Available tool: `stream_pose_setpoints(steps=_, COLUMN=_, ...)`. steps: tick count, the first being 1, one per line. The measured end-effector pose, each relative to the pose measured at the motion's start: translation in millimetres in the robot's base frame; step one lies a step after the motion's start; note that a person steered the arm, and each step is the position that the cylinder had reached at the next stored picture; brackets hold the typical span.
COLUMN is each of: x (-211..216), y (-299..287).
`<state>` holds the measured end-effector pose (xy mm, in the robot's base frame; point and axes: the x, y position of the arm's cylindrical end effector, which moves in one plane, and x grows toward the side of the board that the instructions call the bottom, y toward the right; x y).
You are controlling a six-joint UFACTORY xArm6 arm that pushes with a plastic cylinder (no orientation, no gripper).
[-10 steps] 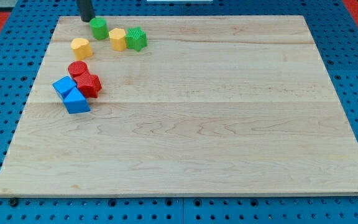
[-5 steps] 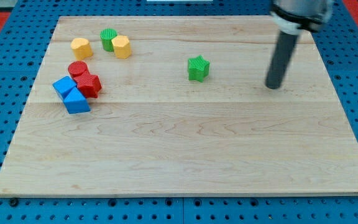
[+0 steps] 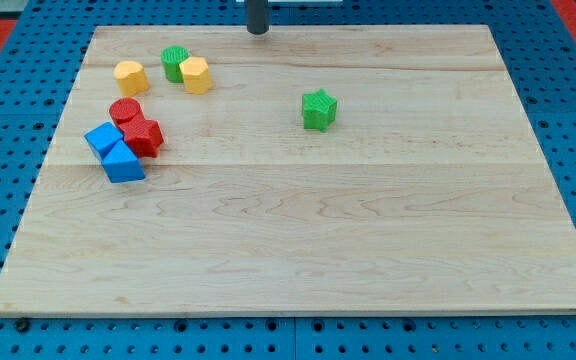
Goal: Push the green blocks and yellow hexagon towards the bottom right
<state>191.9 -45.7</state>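
My tip (image 3: pixel 257 31) at board's top edge, green star (image 3: pixel 319 109) mid-board, yellow hexagon (image 3: pixel 196 75) touching green cylinder (image 3: pixel 174 62)

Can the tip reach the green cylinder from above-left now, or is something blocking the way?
Probably yes. My tip sits at the board's top edge, right of the green cylinder. The yellow hexagon touches only its right side; its upper left looks free.
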Motion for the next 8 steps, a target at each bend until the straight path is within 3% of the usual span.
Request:
stream_pose_setpoints(steps=1, x=0.6, y=-31.9)
stream_pose_setpoints(steps=2, x=8.7, y=-120.1)
stream_pose_setpoints(steps=4, x=11.8, y=-176.5)
stream_pose_setpoints(steps=5, x=52.0, y=-145.6)
stream_pose_setpoints(steps=8, x=185.8, y=159.6)
